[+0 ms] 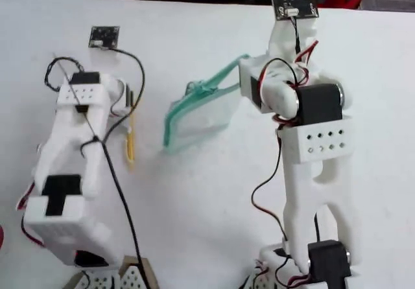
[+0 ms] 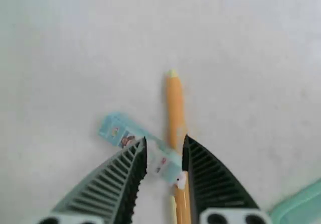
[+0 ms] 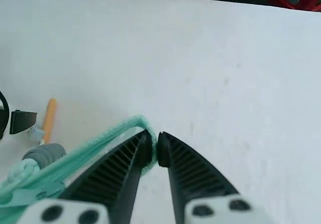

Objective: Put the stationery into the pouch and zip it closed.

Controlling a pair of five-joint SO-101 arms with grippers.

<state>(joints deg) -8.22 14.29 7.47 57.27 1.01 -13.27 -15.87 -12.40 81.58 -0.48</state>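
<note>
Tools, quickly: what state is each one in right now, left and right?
Left tool: open, jaws either side of the blue eraser, not clearly gripping it.
Right tool: closed on the rim of the green pouch.

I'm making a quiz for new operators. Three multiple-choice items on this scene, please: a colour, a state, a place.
1. Colour of the soft translucent zip pouch? A mint green; B red; C black.
2. The right gripper is: A open; B shut on the pouch; C shut on a ruler.
3. The slim orange pencil lies: A in the pouch; B across an arm; C on the white table.
Key: A, green walls and zip; B, fingers pinch its edge; C, it rests on bare tabletop.
</note>
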